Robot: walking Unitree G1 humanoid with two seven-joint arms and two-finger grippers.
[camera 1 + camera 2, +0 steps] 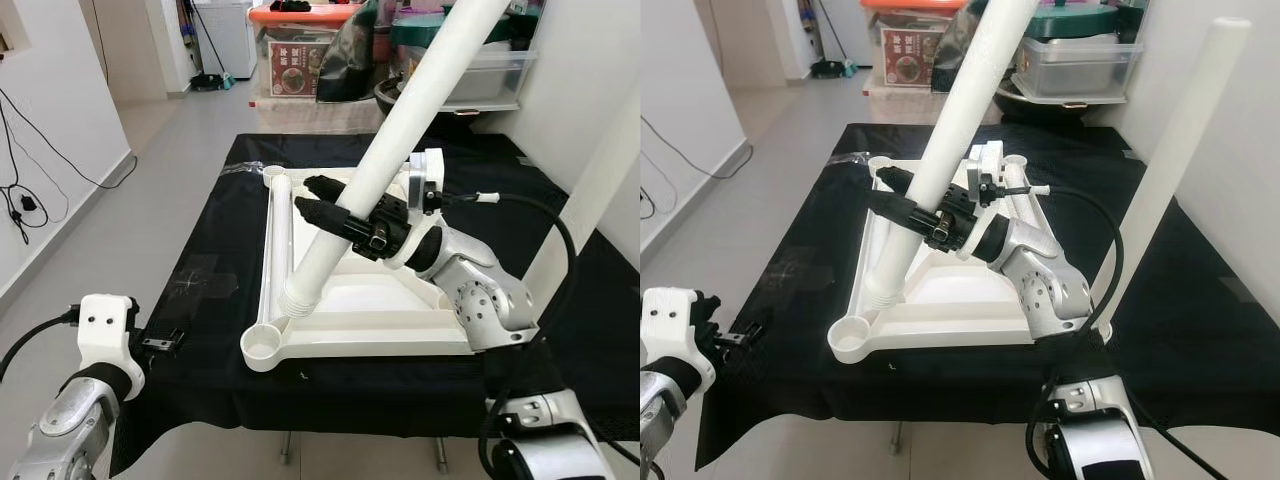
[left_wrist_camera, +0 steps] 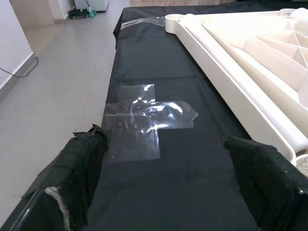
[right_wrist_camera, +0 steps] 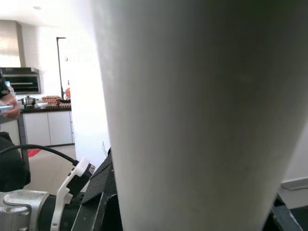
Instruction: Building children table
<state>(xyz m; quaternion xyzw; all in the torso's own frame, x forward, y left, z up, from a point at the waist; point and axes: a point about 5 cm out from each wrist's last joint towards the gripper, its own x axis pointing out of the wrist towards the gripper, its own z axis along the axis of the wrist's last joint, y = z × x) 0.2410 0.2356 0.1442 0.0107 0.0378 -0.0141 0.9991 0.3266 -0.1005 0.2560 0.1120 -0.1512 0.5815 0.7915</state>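
Right now, in your left eye view, the right gripper (image 1: 322, 198) is clamped around a long white table leg (image 1: 400, 130), its black fingers (image 1: 318, 212) wrapped on the tube roughly a third of the way up from the lower end. You can see that leg leaning steeply, its ridged lower end (image 1: 300, 297) held in the air above the upturned white tabletop (image 1: 380, 300), close to the round corner socket (image 1: 262, 347) nearest you but not in it. The tabletop lies underside up on a table covered with a black cloth (image 1: 200, 250). Your left arm (image 1: 95, 370) sits low at the near left edge of the cloth.

Across in the right eye view, you get a second white leg (image 1: 1170, 170) standing upright at the tabletop's right side, well apart from the held one. Storage boxes (image 1: 1080, 60) crowd the floor beyond the table.

Look at the left wrist view and you find the left gripper (image 2: 178, 192) spread wide with nothing between its two black fingers (image 2: 82, 168), hovering over the black cloth near a patch of clear tape (image 2: 144, 118), the tabletop's rim (image 2: 231, 86) running alongside.

Your right wrist view has the white leg pressed up close to the lens, with a kitchen counter (image 3: 48, 125) behind.
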